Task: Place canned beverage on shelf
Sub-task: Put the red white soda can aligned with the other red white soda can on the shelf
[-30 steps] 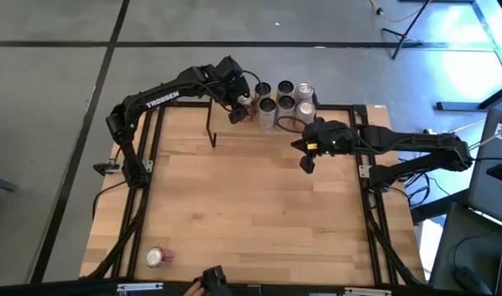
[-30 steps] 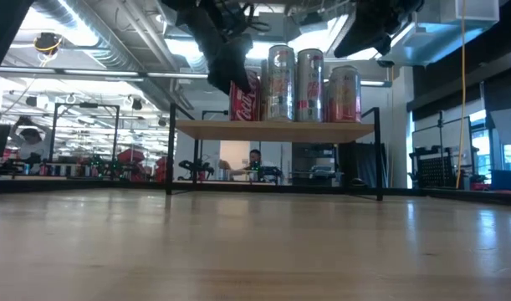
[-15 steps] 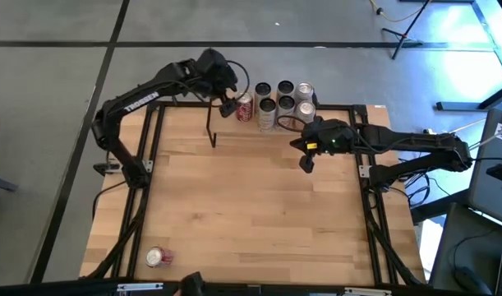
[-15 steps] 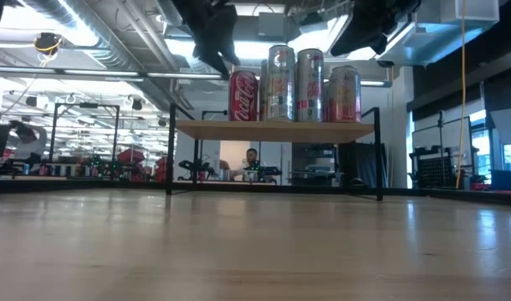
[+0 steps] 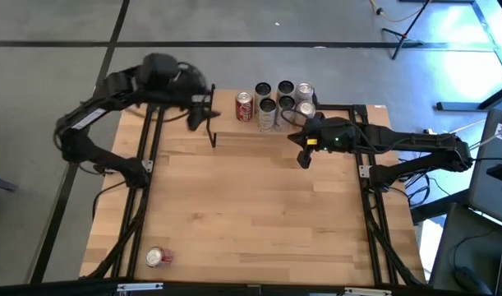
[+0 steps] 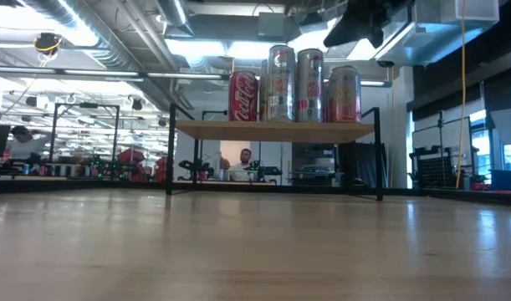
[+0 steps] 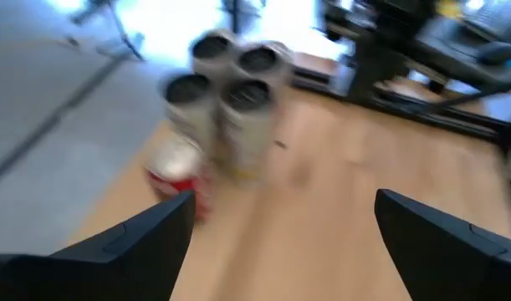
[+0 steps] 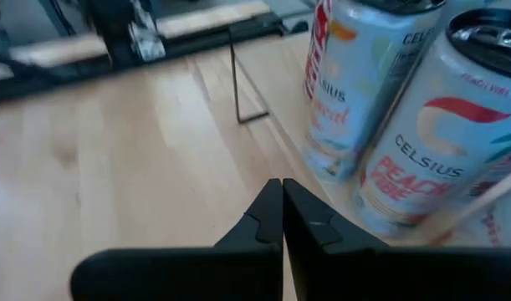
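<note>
A red cola can stands upright on the left end of the shelf's wooden top, next to several silver cans. It also shows in the low view and, blurred, in the left wrist view. My left gripper is open and empty, left of the red can and clear of it. Its two fingers stand wide apart in the left wrist view. My right gripper is shut and empty, just in front of the shelf's right end, close to the silver cans.
A second red can lies on the table near its front left corner. The shelf's thin black legs stand at the table's far edge. The wooden tabletop is bare between the shelf and the near edge.
My left gripper has let go of the red can and drawn back from it toward the table's left edge, passing out of the low view. The red can stays upright on the shelf's left end.
</note>
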